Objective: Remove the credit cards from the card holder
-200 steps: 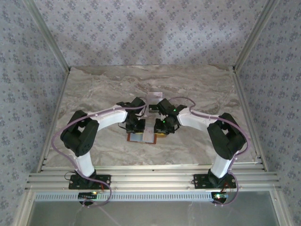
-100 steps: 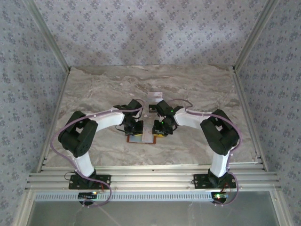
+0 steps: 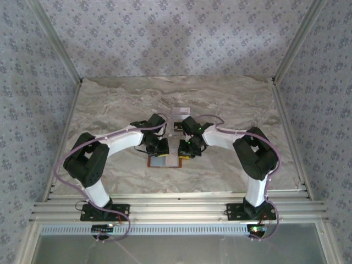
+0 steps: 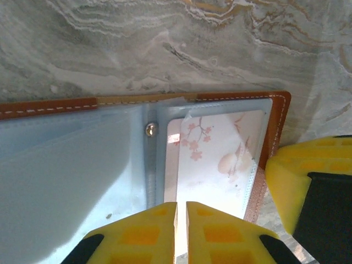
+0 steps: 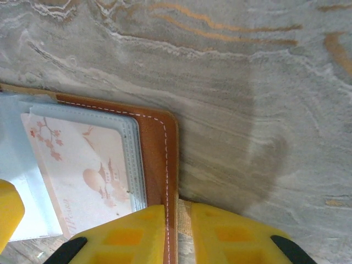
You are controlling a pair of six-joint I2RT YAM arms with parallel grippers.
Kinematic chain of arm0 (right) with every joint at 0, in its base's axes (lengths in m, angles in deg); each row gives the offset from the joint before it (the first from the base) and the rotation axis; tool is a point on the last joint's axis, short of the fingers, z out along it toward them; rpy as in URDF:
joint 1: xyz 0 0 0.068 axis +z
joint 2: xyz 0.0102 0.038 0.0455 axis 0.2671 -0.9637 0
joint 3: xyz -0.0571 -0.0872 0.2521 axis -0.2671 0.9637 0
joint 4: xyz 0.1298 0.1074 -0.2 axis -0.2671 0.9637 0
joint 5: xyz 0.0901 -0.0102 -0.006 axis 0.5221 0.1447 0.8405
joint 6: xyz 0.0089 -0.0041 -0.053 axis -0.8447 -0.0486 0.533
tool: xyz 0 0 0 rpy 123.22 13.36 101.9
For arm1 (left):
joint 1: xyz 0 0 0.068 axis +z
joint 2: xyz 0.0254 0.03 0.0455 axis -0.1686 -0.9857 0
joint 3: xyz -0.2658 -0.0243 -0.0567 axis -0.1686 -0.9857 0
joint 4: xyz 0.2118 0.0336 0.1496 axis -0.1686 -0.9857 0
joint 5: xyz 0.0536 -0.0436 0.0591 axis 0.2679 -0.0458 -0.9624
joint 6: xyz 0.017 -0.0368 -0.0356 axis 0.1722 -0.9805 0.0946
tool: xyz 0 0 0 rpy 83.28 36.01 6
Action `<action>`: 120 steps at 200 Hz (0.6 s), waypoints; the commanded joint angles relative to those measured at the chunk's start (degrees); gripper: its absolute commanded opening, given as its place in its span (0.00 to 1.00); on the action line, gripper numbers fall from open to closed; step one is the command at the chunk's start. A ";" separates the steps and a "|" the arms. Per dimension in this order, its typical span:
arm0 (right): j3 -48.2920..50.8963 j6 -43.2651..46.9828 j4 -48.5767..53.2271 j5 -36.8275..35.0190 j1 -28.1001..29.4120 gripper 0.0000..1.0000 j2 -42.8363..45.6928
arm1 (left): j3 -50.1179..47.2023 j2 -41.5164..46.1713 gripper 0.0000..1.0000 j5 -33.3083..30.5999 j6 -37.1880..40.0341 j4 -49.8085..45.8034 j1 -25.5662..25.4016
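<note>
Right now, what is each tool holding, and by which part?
Right tool holds nothing, its fingers part open at the card holder's stitched edge; left tool: cannot tell.

Stitched leather-like card holder point(image 4: 49, 105) with glossy clear plastic sleeves point(image 4: 66, 165) on smooth marbled table point(image 4: 165, 38)

- The card holder point(image 5: 157, 143) lies open and flat on the bench, near its middle, with the inside facing up.
- Its cover is orange-brown and leather-like, with pale stitching running along the edge and a rounded corner.
- Inside are clear, grey-blue plastic sleeves. A small metal stud sits on the spine between the two halves.
- The left half's sleeve looks pale and blank.
- One card point(image 4: 214, 159) sits in a sleeve of the right half. It lies flat, with its far end near the sleeve's end.
- That card is whitish-pink, printed with a blossom branch, small birds and a faint rounded motif. A line of pink script runs along one edge, too small to read.
</note>
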 commanded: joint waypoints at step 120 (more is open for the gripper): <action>-0.88 1.02 1.83 -1.96 -0.53 0.22 -0.21 | -0.67 -1.94 0.15 -0.44 -0.31 0.71 -0.07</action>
